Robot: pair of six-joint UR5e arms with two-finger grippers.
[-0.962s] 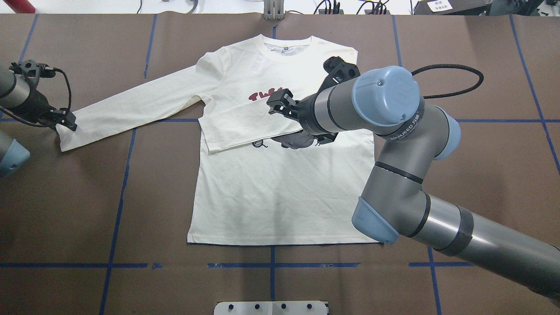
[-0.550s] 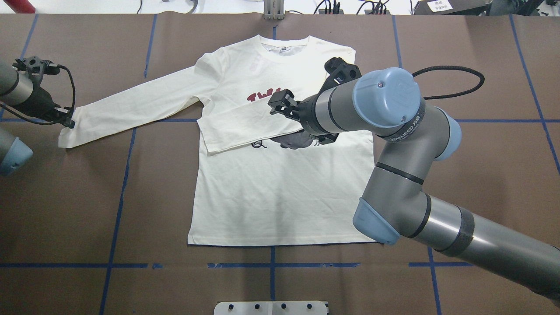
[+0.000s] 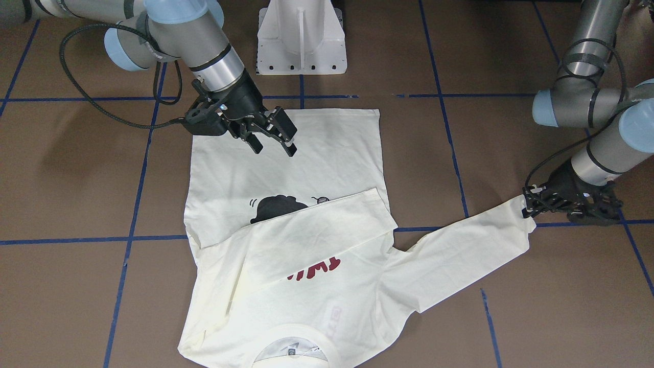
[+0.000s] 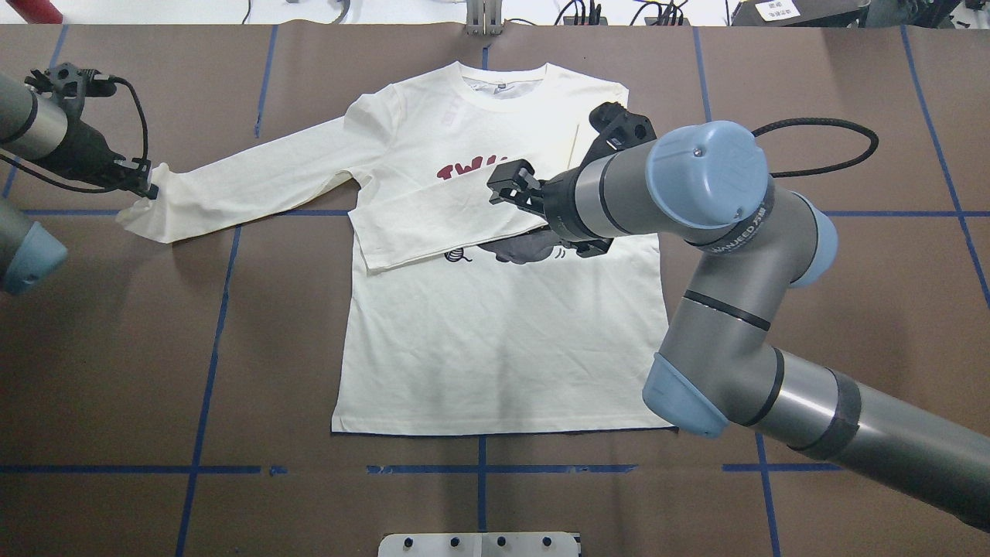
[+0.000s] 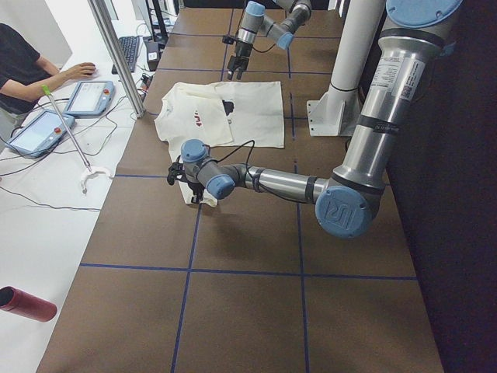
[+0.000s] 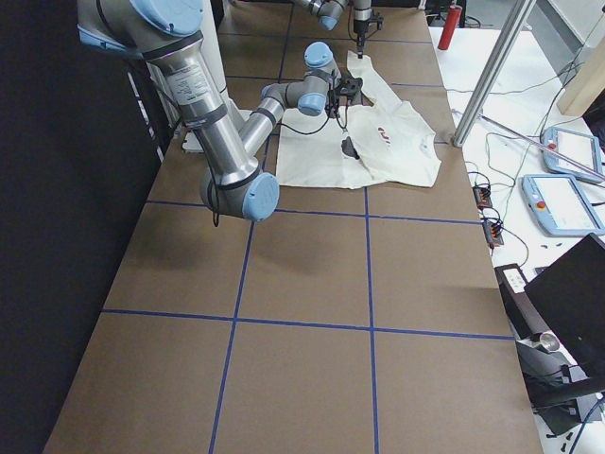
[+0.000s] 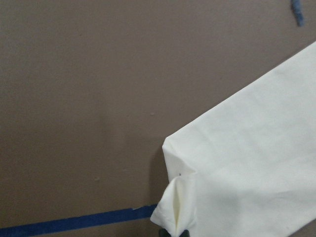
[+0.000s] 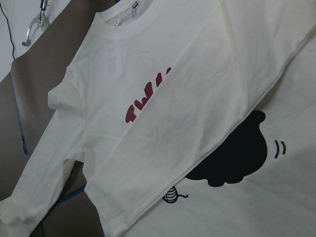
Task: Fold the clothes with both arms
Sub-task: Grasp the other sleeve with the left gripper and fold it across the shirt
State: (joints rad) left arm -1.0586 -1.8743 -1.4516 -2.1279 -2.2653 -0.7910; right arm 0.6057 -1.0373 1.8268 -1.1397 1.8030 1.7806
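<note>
One small pinch of cuff (image 7: 174,200) is all that my left hand (image 4: 145,188) holds, closed on the end of the outstretched sleeve (image 4: 255,182) of the cream-white long-sleeved cotton T-shirt (image 4: 495,348). If I pull fast, it may slip out. My right hand (image 3: 274,150) hovers open and empty over the shirt, which lies flat on the brown bench (image 4: 116,348); descending, it could snag the folded sleeve (image 4: 433,220).

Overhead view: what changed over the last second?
The left gripper, pinching the cuff of the outstretched sleeve, carried it away from the robot and inward toward the T-shirt. The right gripper, open over the print, shifted slightly toward its own side. The T-shirt and its folded sleeve stayed put.
</note>
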